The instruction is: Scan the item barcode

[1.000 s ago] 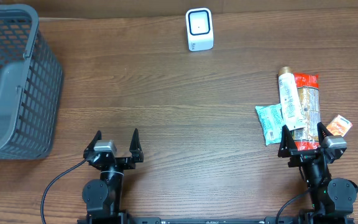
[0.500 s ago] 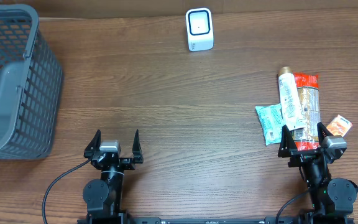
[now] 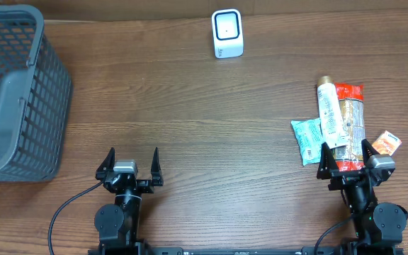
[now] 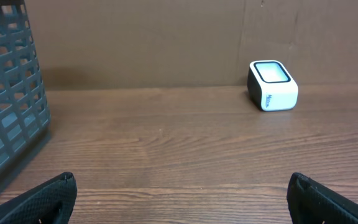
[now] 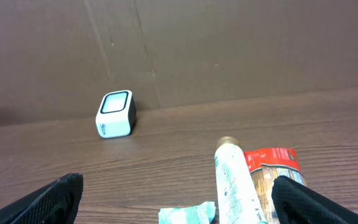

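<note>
A heap of items lies at the table's right: a white tube [image 3: 329, 113] rests on a red-topped packet [image 3: 350, 124], with a teal pouch [image 3: 307, 139] to the left and a small orange packet [image 3: 387, 142] to the right. The white scanner [image 3: 227, 33] stands at the far middle. My right gripper [image 3: 344, 145] is open at the near end of the heap, empty, with the tube [image 5: 235, 180] and packet [image 5: 272, 165] just ahead of it. At the near left my left gripper [image 3: 133, 151] is open over bare wood, facing the scanner [image 4: 272, 85].
A grey plastic basket [image 3: 13, 92] stands at the far left, and its mesh wall [image 4: 8, 99] fills the left of the left wrist view. A brown wall runs behind the scanner [image 5: 114, 114]. Wood table lies between the two arms.
The left gripper has turned and shifted slightly to the right, squaring up. The right arm and the items have not moved.
</note>
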Controlling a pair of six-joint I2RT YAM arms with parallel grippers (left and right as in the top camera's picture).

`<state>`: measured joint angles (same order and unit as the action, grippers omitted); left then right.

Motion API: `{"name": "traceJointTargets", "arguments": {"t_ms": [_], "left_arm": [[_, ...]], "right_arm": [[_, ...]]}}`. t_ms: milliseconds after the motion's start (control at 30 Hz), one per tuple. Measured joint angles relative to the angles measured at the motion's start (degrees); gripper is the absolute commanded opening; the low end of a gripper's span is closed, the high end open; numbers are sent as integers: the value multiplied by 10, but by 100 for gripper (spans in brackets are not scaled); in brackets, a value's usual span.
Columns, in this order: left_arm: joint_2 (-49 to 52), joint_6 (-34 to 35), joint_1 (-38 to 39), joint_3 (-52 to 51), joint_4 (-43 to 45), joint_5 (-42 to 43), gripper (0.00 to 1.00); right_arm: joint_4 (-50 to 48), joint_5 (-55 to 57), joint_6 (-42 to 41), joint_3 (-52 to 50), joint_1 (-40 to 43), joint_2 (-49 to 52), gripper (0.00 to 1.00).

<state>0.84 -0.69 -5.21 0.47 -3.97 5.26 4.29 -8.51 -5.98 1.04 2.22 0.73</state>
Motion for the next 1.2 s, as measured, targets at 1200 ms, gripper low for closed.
{"name": "traceJointTargets", "arguments": {"t_ms": [1200], "left_arm": [[0,-8,0,0,0,0,100]], "right_arm": [[0,0,0,0,0,0,100]]}}
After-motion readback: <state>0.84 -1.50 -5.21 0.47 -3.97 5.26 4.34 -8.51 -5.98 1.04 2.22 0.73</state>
